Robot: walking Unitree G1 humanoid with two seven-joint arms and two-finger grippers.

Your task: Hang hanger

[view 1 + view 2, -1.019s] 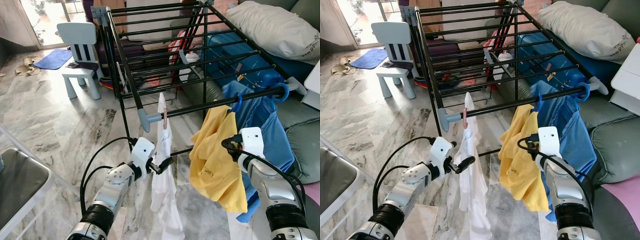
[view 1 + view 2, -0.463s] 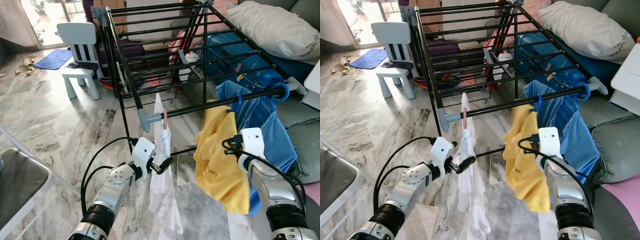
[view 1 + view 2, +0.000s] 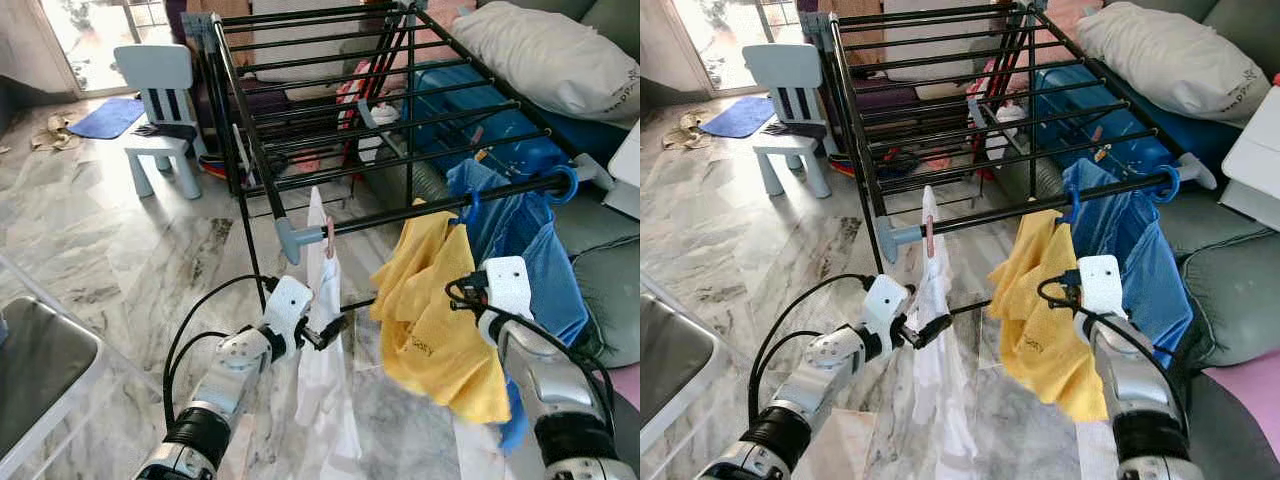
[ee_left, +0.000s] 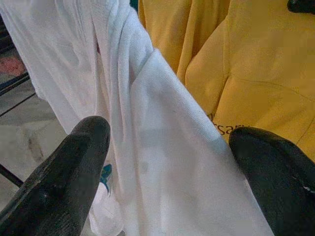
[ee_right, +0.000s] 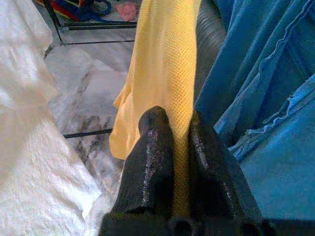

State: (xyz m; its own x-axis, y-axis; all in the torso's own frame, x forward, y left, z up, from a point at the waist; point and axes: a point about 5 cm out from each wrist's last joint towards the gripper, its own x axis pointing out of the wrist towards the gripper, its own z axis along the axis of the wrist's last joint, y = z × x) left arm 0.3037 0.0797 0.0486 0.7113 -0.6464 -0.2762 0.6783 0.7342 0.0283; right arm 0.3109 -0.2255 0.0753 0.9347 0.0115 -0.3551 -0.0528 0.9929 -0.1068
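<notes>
Now the right end effector (image 5: 174, 147) pinches a yellow knit shirt (image 3: 440, 310) at frame centre; the left end effector (image 4: 162, 162), spread, straddles a white cloth garment (image 3: 325, 340).

Yellow shirt (image 3: 440, 310), pinched by the right gripper (image 5: 178, 147), has swung back left, spreading wider than half a second ago.

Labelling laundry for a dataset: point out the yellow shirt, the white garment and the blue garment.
yellow shirt (image 3: 440, 330), left eye view, front panel.
white garment (image 3: 325, 370), left eye view, hanging middle.
blue garment (image 3: 1130, 250), right eye view, upper front.
</notes>
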